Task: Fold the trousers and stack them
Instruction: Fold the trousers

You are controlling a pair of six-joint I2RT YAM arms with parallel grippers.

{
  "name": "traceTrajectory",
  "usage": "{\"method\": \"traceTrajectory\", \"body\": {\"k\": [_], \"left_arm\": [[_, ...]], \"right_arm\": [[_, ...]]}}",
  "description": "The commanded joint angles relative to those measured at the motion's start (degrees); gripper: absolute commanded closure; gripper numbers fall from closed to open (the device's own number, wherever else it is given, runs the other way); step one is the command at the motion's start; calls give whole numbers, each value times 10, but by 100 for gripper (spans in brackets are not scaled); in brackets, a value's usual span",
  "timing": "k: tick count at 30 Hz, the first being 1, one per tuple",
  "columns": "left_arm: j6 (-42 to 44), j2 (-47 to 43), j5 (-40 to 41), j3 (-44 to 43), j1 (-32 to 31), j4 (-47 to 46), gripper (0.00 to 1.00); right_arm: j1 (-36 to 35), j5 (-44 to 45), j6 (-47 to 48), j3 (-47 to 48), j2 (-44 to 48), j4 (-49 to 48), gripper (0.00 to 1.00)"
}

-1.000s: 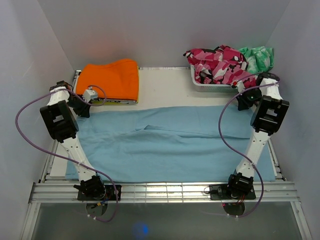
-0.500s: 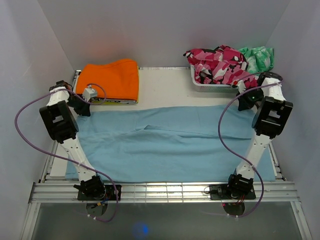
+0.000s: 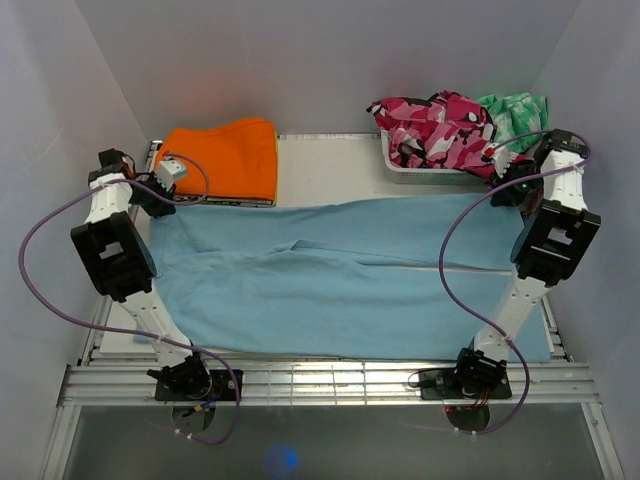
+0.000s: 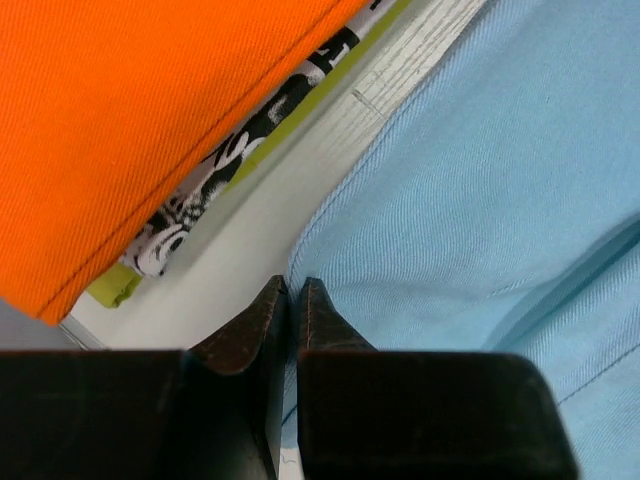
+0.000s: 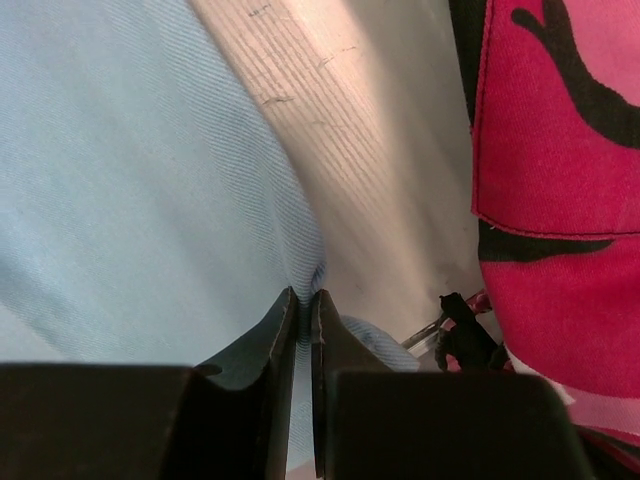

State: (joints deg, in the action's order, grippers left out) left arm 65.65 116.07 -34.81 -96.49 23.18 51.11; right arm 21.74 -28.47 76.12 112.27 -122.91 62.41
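Light blue trousers (image 3: 340,275) lie spread wide across the table. My left gripper (image 3: 150,192) is shut on their far left corner (image 4: 420,230), with the cloth pinched between the dark fingers (image 4: 325,315). My right gripper (image 3: 515,185) is shut on the far right corner (image 5: 150,200), the cloth bunched between its fingertips (image 5: 327,315). Both held corners are raised off the table. A folded orange garment (image 3: 222,158) lies at the back left on a printed item; in the left wrist view it fills the upper left (image 4: 130,120).
A white basket (image 3: 420,170) at the back right holds pink camouflage clothes (image 3: 440,125) and a green garment (image 3: 515,115); the pink cloth (image 5: 560,150) is close beside my right gripper. White walls enclose the table. Bare white tabletop (image 3: 330,165) shows behind the trousers.
Both grippers have moved up and slightly toward the back, pulling the far edge of the blue trousers up and back. The cloth now reaches further toward the basket and the orange stack.
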Motion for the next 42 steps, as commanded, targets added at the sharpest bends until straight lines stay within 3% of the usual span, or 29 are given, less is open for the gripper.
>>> {"method": "traceTrajectory", "body": {"k": [1,7,15,23,28,30,34,37,41,42], "left_arm": [[-1,-80,-10,35,13,-70,100],[-17,-149,-16,101,22,-147,100],[-139,-172,2,83,55,-257,100],[-242,-232,-12,153,56,-347,100],[-289,-267,7,236,60,-427,100],[-341,-280,5,256,71,-461,100],[-428,-284,-5,271,99,-545,100],[-434,-270,-18,263,113,-544,100],[-376,-262,-67,252,119,-476,100],[-368,-266,-95,255,122,-452,100]], "right_arm": [[15,-5,68,-5,47,2,92],[39,-19,86,-10,78,20,92],[65,-58,64,-3,122,4,92],[60,-129,-97,-43,187,-182,92],[52,-161,-269,-60,216,-330,92],[52,-167,-326,-75,224,-425,92],[52,-185,-404,-93,244,-504,92],[52,-206,-401,-93,256,-492,92],[52,-234,-286,-136,296,-398,92],[52,-234,-220,-150,305,-374,92]]}}
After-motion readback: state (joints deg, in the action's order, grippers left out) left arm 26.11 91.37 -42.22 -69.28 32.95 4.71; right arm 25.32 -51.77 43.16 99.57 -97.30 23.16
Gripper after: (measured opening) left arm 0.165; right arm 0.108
